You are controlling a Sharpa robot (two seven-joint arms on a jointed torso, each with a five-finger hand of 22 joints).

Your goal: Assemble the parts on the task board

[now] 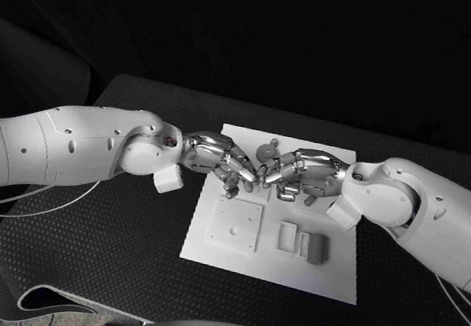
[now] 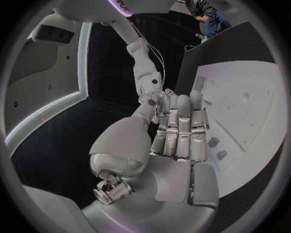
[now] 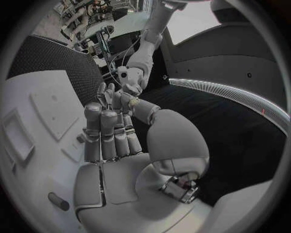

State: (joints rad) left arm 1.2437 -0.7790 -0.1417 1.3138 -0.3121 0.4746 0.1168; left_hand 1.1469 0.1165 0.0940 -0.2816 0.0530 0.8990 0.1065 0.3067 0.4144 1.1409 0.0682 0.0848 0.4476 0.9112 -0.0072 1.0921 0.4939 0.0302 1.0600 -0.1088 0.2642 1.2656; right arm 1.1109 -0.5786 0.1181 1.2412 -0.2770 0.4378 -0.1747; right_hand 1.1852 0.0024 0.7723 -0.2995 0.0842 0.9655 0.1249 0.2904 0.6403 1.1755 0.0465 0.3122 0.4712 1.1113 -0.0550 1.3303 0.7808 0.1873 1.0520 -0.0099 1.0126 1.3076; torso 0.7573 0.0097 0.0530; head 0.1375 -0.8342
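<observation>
The white task board (image 1: 327, 274) lies in the middle of the table. Above its far half my left hand (image 1: 218, 160) and my right hand (image 1: 301, 173) meet fingertip to fingertip. In the left wrist view the left hand (image 2: 179, 136) stretches its fingers side by side, with the thumb drawn up to their tips. The right hand (image 3: 112, 136) does the same in its wrist view. Whatever sits between the touching tips is hidden. A round grey part (image 1: 268, 149) stands on the board just behind the hands. A grey block (image 1: 318, 248) lies beside a slotted frame (image 1: 287, 237).
A square white plate (image 1: 239, 222) with small holes sits on the near left of the board, below the hands. The black table (image 1: 115, 236) runs wide on both sides of the board. Thin cables hang from both arms near the table's edges.
</observation>
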